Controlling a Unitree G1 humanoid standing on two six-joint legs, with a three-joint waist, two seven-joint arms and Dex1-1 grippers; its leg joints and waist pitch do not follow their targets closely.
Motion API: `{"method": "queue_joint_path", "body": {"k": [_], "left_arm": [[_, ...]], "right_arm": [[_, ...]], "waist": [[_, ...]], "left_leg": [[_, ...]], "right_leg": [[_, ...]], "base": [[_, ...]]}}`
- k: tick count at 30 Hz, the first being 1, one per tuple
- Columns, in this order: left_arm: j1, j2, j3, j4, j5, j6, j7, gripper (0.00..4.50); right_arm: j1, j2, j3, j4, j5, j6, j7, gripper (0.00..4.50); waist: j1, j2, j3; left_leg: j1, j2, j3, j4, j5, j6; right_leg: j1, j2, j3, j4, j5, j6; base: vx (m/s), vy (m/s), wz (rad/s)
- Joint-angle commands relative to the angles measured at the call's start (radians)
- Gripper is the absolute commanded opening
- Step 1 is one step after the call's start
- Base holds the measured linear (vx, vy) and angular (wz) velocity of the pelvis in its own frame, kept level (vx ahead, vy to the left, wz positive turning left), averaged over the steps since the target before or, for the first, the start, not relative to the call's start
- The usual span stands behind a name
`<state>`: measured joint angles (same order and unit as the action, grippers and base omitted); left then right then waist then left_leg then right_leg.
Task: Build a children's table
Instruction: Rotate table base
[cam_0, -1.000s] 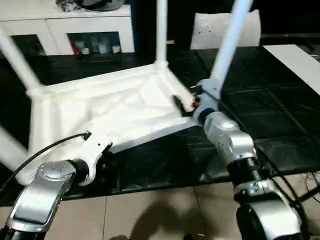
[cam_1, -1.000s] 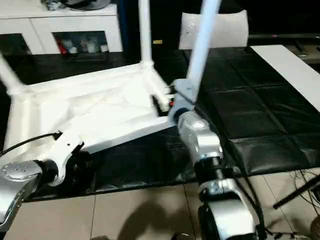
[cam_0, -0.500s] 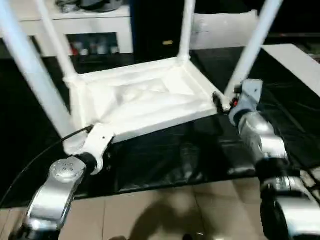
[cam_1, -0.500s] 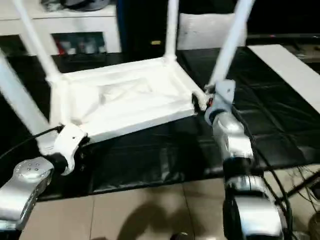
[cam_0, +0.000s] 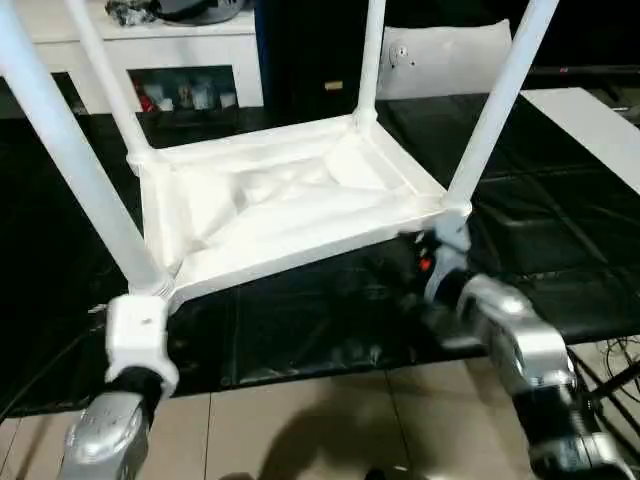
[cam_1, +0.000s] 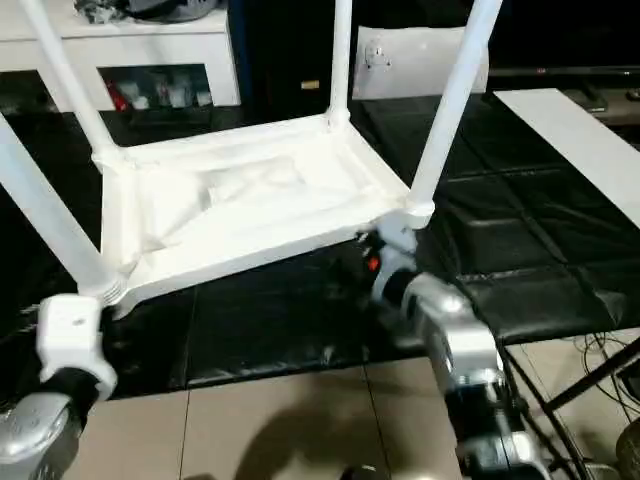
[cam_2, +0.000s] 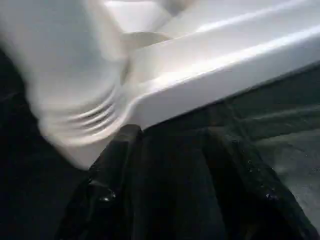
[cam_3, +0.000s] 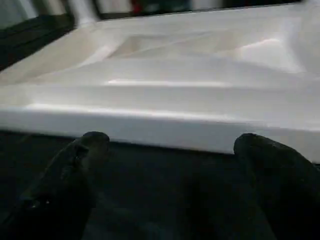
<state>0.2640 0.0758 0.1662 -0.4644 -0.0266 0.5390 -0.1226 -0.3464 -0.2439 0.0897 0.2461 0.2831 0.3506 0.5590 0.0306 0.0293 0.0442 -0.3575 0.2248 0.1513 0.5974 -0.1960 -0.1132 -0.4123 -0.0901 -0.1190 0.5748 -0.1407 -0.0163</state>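
Both my grippers sit low at the near edge of the upturned children's table (cam_0: 290, 200), and neither one has hold of it. My right gripper (cam_3: 172, 165) has its fingers (cam_3: 80, 155) spread wide, pointing at the table's near rim with bare dark mat between them. My left gripper (cam_2: 172, 150) has its two black fingers (cam_2: 117, 145) partly apart, their tips just under the near left corner socket (whether they touch the plastic I cannot tell).

From my head I see the table lying top-down on the black mat (cam_0: 560, 230), ribbed underside facing up, with all four white legs (cam_0: 495, 110) standing up out of the corner sockets. My left wrist (cam_0: 135, 335) is just below the near left leg, and my right forearm (cam_0: 510, 335) comes in below the near right corner. Behind the mat stand a white cabinet (cam_0: 170, 45) and a white panel (cam_0: 445, 55), and a long white strip (cam_0: 590, 125) lies at the right
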Motion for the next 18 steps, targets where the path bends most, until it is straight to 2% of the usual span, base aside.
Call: {"method": "queue_joint_path", "body": {"k": [1, 2, 5, 6, 7, 8, 10, 11, 13, 14, 15, 16, 17, 18], "left_arm": [[-0.003, -0.019, 0.041, -0.030, 0.014, -0.017, 0.072, 2.32], [-0.004, -0.025, 0.047, -0.034, 0.018, -0.027, 0.089, 2.32], [-0.032, -0.025, 0.067, -0.021, 0.029, -0.066, 0.128, 2.32], [-0.063, -0.011, 0.074, 0.006, 0.028, -0.082, 0.129, 2.32], [-0.085, 0.001, 0.075, 0.027, 0.026, -0.093, 0.122, 2.32], [-0.110, 0.020, 0.069, 0.053, 0.030, -0.109, 0.110, 2.32], [-0.188, 0.058, 0.069, 0.130, 0.034, -0.144, 0.083, 2.32], [-0.215, 0.069, 0.074, 0.158, 0.025, -0.154, 0.069, 2.32], [-0.263, 0.095, 0.082, 0.214, -0.002, -0.184, 0.034, 2.32], [-0.279, 0.105, 0.086, 0.233, -0.015, -0.195, 0.016, 2.32], [-0.298, 0.117, 0.089, 0.256, -0.029, -0.204, -0.004, 2.32], [-0.312, 0.130, 0.091, 0.276, -0.036, -0.207, -0.022, 2.32], [-0.342, 0.155, 0.097, 0.321, -0.053, -0.216, -0.058, 2.32], [-0.359, 0.168, 0.102, 0.345, -0.066, -0.219, -0.083, 2.32]], "right_arm": [[0.004, -0.006, 0.005, -0.037, 0.008, 0.027, 0.006, 4.50], [0.007, -0.005, 0.007, -0.043, 0.004, 0.030, 0.004, 4.50], [0.009, -0.012, 0.029, -0.055, -0.015, 0.032, 0.009, 4.50], [0.012, -0.015, 0.039, -0.066, -0.020, 0.056, 0.011, 4.50], [0.014, -0.017, 0.046, -0.072, -0.025, 0.069, 0.014, 4.50], [0.015, -0.020, 0.053, -0.070, -0.032, 0.076, 0.016, 4.50], [0.017, -0.027, 0.072, -0.066, -0.051, 0.087, 0.019, 4.50], [0.017, -0.024, 0.075, -0.060, -0.059, 0.080, 0.012, 4.50], [0.014, -0.015, 0.076, -0.047, -0.075, 0.071, -0.010, 4.50], [0.012, -0.012, 0.075, -0.039, -0.080, 0.069, -0.018, 4.50], [0.010, -0.010, 0.076, -0.029, -0.087, 0.065, -0.026, 4.50], [0.006, -0.007, 0.076, -0.016, -0.097, 0.058, -0.041, 4.50], [-0.005, 0.000, 0.073, 0.016, -0.119, 0.044, -0.075, 4.50], [-0.013, 0.005, 0.070, 0.038, -0.130, 0.032, -0.095, 4.50]], "waist": [[-0.008, 0.004, -0.048], [-0.010, 0.000, -0.048], [-0.011, 0.001, -0.046], [-0.013, -0.001, -0.046], [-0.011, 0.001, -0.047], [-0.013, -0.008, -0.047], [-0.010, 0.001, -0.048], [-0.009, 0.003, -0.050], [-0.010, 0.003, -0.050], [-0.009, 0.008, -0.054], [-0.008, 0.007, -0.054], [-0.005, 0.011, -0.055], [-0.004, 0.008, -0.055], [-0.001, 0.011, -0.055]], "left_leg": [[-0.001, -0.015, 0.012, -0.068, -0.380, 0.061], [-0.002, -0.017, 0.012, -0.067, -0.381, 0.062], [0.002, -0.023, 0.010, -0.062, -0.387, 0.063], [0.003, -0.024, 0.010, -0.061, -0.386, 0.063], [0.004, -0.026, 0.008, -0.061, -0.385, 0.064], [0.003, -0.025, 0.008, -0.061, -0.385, 0.066], [0.002, -0.024, 0.003, -0.065, -0.382, 0.064], [0.004, -0.023, 0.003, -0.066, -0.378, 0.062], [-0.005, -0.020, -0.001, -0.071, -0.371, 0.058], [0.000, -0.018, 0.000, -0.071, -0.366, 0.056], [0.001, -0.016, 0.000, -0.072, -0.361, 0.055], [0.001, -0.013, -0.001, -0.074, -0.361, 0.053], [0.003, -0.013, 0.001, -0.074, -0.361, 0.052], [0.010, -0.017, 0.003, -0.072, -0.364, 0.049]], "right_leg": [[0.038, -0.017, 0.016, -0.113, -0.577, -0.014], [0.038, -0.016, 0.014, -0.115, -0.585, -0.007], [0.033, -0.015, 0.007, -0.125, -0.621, 0.021], [0.032, -0.013, 0.006, -0.126, -0.623, 0.028], [0.032, -0.013, 0.006, -0.126, -0.620, 0.031], [0.032, -0.012, 0.006, -0.127, -0.619, 0.033], [0.035, -0.014, 0.006, -0.124, -0.604, 0.032], [0.034, -0.015, 0.009, -0.121, -0.584, 0.024], [0.045, -0.019, 0.009, -0.115, -0.562, 0.014], [0.042, -0.021, 0.013, -0.114, -0.542, 0.002], [0.042, -0.023, 0.017, -0.108, -0.517, -0.017], [0.043, -0.024, 0.020, -0.103, -0.492, -0.035], [0.041, -0.025, 0.022, -0.103, -0.487, -0.041], [0.036, -0.026, 0.022, -0.102, -0.492, -0.053]], "base": [[0.000, 0.000, 0.00], [0.000, 0.000, 0.00], [0.000, 0.000, 0.00], [0.000, 0.000, 0.00], [0.000, 0.000, 0.00], [0.000, 0.000, 0.00], [0.000, 0.000, 0.00], [0.000, 0.000, 0.00], [0.000, 0.000, 0.00], [0.000, 0.000, 0.00], [0.000, 0.000, 0.00], [0.000, 0.000, 0.00], [0.000, 0.000, 0.00], [0.000, 0.000, 0.00]]}}
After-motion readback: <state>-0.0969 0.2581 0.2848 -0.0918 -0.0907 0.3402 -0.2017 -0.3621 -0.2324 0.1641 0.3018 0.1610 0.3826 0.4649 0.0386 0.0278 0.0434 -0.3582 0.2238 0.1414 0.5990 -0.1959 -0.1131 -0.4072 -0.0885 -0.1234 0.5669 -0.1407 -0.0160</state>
